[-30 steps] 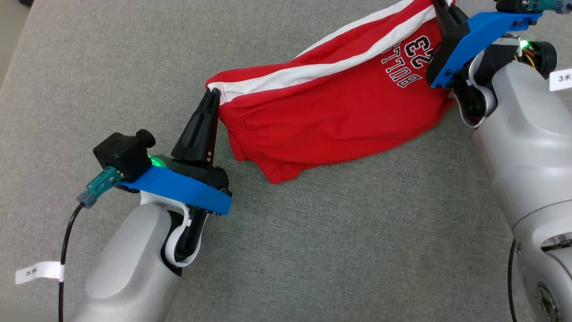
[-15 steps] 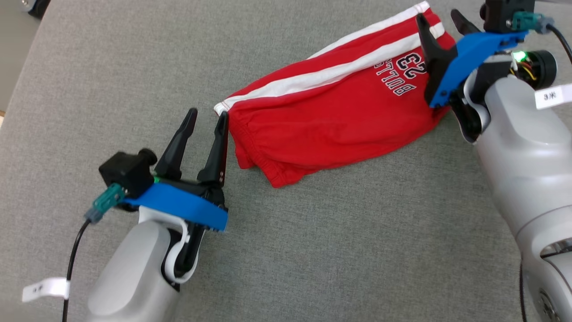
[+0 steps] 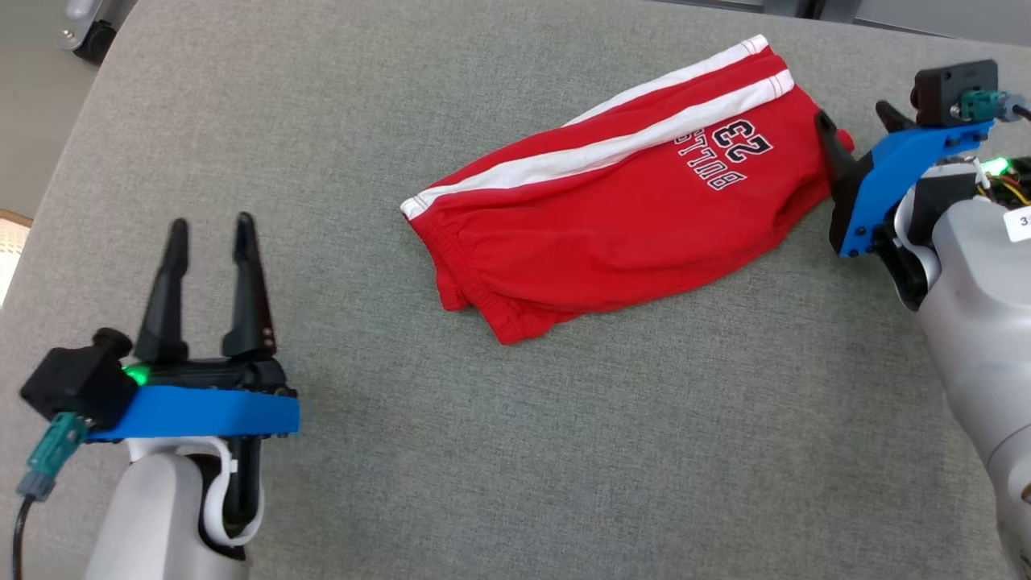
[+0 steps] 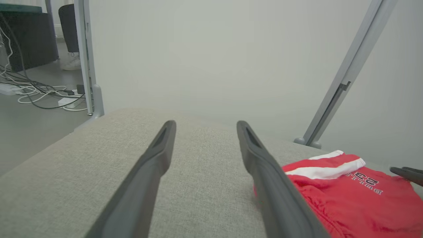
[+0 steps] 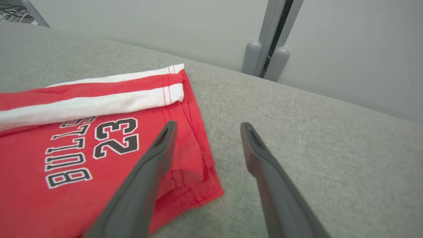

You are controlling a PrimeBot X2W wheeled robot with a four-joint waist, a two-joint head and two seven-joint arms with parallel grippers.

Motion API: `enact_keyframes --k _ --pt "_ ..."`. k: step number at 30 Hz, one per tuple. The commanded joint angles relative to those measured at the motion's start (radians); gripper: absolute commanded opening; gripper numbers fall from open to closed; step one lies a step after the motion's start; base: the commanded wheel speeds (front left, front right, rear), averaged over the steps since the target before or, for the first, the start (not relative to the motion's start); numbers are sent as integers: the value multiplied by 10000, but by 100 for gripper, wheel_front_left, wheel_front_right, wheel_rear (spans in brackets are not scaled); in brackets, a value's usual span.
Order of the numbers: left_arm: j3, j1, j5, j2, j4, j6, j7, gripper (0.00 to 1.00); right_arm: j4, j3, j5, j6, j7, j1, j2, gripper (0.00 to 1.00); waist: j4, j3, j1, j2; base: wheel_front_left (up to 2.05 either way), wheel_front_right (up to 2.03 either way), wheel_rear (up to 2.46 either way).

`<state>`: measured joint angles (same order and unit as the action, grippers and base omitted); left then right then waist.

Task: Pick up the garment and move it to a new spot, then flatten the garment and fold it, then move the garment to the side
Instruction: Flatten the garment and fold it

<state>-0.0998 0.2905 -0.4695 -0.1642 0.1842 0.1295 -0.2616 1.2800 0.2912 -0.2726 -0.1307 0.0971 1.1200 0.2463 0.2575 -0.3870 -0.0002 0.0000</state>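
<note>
Left gripper [image 3: 210,222] stands spread, empty; right gripper [image 3: 851,113] seems parted too.

We see the garment [image 5: 29,198] cut off by the right wrist view's left and bottom edges, its near end lost behind a finger [image 4: 274,185] of the left gripper [image 4: 205,123] in the left wrist view, the right gripper [image 3: 852,113] half hidden by its blue bracket [image 3: 894,165].

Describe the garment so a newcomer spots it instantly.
Start at the wide grey woven-fabric surface. Right of its middle lie red cloth shorts. Two white side stripes and a dark BULLS 23 print set them apart from the black left end effector and right end effector flanking them.
</note>
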Motion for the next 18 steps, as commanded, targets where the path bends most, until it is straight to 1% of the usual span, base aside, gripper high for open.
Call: enact_keyframes --k 1,6,12,13,14,15,16,18 --pt "341 -164 274 111 -175 23 -43 100 35 24 -8 -1 -80 -160 110 100 43 -16 2 0 0 0 0" --pt "1075 -345 816 349 -378 23 -44 100 77 54 -82 -1 -522 -384 176 100 202 -93 2 0 0 0 0" --pt "1496 -479 1137 590 -356 23 -44 100 116 184 -115 -1 -1022 -627 54 100 334 -98 2 0 0 0 0" --pt "1520 -513 1189 624 -335 23 -44 100 123 211 -155 -3 -1160 -699 16 97 347 -85 2 0 0 0 0" --pt "1529 -550 1221 647 -319 23 -44 100 133 238 -183 -3 -1234 -759 -3 36 357 -73 2 0 0 0 0" --pt "1528 -581 1264 666 -301 23 -44 100 138 247 -219 -3 -1267 -797 -6 12 367 -53 2 0 0 0 0" --pt "1525 -606 1301 686 -281 22 -44 100 140 258 -284 -3 -1297 -823 -20 0 369 -29 2 0 0 0 0" --pt "1548 -640 1370 731 -237 22 -44 100 139 258 -431 -1 -1259 -876 -78 0 329 54 2 0 0 0 0"
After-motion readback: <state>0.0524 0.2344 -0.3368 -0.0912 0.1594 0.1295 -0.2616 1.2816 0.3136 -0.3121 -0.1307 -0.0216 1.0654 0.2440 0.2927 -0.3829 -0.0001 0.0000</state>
